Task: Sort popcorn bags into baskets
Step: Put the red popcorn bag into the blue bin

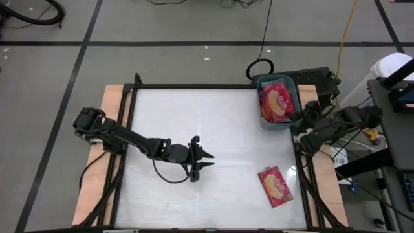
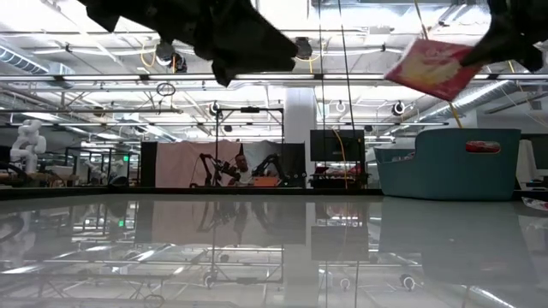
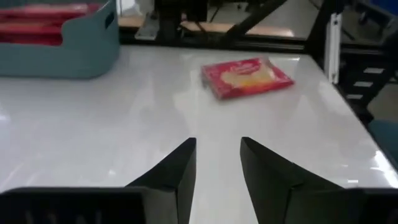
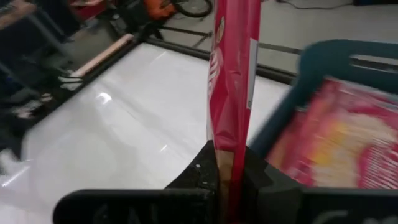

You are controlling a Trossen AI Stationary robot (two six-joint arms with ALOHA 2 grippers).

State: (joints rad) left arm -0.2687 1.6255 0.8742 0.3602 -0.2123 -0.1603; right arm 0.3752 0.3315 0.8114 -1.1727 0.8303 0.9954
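Right gripper (image 4: 231, 168) pinching popcorn bag (image 4: 231, 74) above basket (image 1: 264, 116); left gripper (image 1: 206, 160) spread, mid-table.

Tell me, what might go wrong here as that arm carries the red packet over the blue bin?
The right gripper pinches its popcorn bag only by one edge, so the bag could slip or swing and catch the teal bin's rim. The bin already holds packets, so a new one may lie crooked. The left gripper, open, is far from the remaining bag.
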